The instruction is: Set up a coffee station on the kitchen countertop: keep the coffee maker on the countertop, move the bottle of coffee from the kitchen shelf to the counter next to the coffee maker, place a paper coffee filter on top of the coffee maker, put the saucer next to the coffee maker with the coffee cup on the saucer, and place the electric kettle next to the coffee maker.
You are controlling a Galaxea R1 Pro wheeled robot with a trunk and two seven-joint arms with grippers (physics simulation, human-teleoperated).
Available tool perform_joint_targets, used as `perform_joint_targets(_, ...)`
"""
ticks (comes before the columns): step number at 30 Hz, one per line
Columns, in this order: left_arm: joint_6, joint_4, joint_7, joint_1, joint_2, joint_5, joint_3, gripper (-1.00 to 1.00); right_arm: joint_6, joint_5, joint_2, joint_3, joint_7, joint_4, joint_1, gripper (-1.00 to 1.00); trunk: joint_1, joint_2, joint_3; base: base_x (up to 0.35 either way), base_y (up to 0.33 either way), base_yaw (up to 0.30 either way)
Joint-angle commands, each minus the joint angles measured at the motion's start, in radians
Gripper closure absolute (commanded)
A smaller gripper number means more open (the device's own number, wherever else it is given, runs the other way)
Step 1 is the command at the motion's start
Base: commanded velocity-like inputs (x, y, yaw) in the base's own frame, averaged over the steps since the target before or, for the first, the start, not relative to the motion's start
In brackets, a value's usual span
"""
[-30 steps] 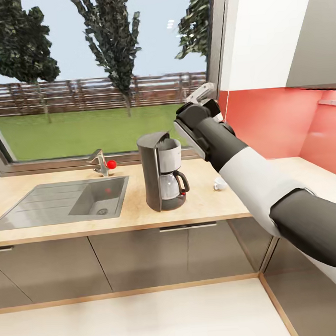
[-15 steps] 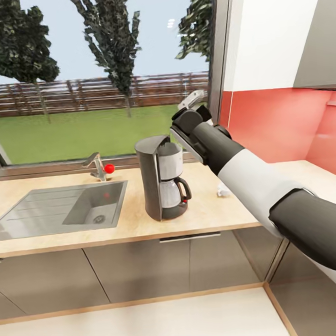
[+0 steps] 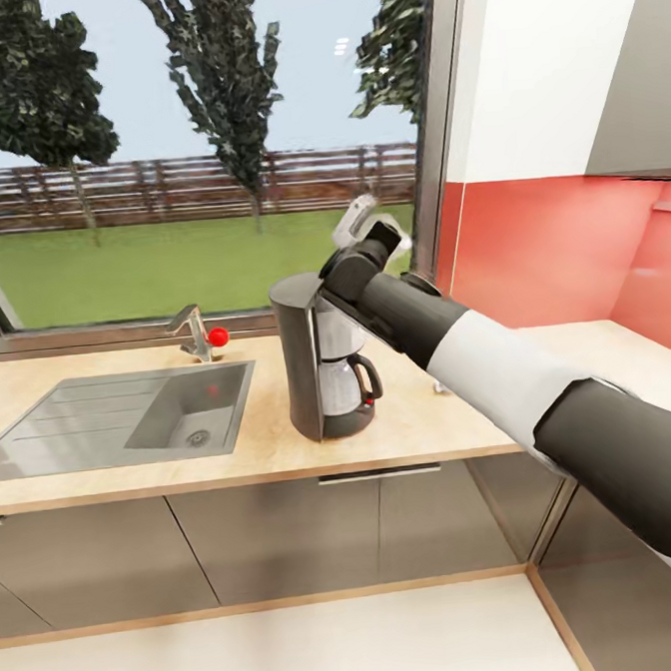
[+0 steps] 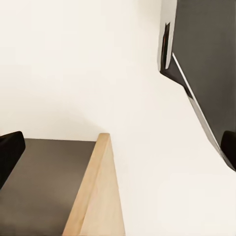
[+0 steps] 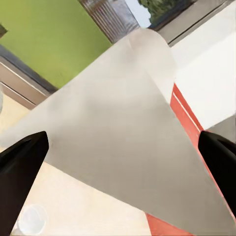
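Right claw [image 3: 360, 224]: clamped on paper coffee filter [image 5: 123, 137], just above coffee maker [image 3: 322, 356]
Left claw: can't tell
Risk: flimsy cone could miss the basket, slide off toward 3 o'clock

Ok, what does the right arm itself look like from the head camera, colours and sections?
The right arm runs in alternating sleeves: a dark grey rounded segment nearest the camera, then a white one, then dark grey to the wrist. A flat light grey plate sits along the wrist, and the right gripper has black fingers. No cables or markings show.
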Motion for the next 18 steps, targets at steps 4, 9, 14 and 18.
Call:
perform_joint_targets(4, 0.007, -0.005, 0.004, 0.001, 0.001, 0.0, 0.0, -1.0, 0.003, -0.012, 0.0, 0.043, -0.009, -0.001, -0.002, 1.0, 0.001, -0.002, -0.002, 0.0, 0.0, 0.0)
perform_joint_targets(9, 0.006, -0.005, 0.004, 0.001, 0.004, 0.003, 0.002, -1.0, 0.003, -0.012, 0.0, 0.046, -0.009, -0.001, -0.002, 1.0, 0.001, -0.002, -0.002, 0.106, 0.0, 0.0)
perform_joint_targets(14, 0.003, -0.005, 0.004, 0.001, 0.003, 0.002, 0.001, -1.0, 0.003, -0.01, 0.0, 0.047, -0.009, 0.002, -0.002, 1.0, 0.001, -0.002, -0.002, 0.086, 0.0, 0.0)
perform_joint_targets(18, 0.005, -0.005, 0.003, 0.001, 0.001, 0.0, -0.001, -1.0, 0.003, -0.01, 0.0, 0.048, -0.01, 0.003, -0.002, 1.0, 0.001, -0.002, -0.002, 0.011, 0.0, 0.0)
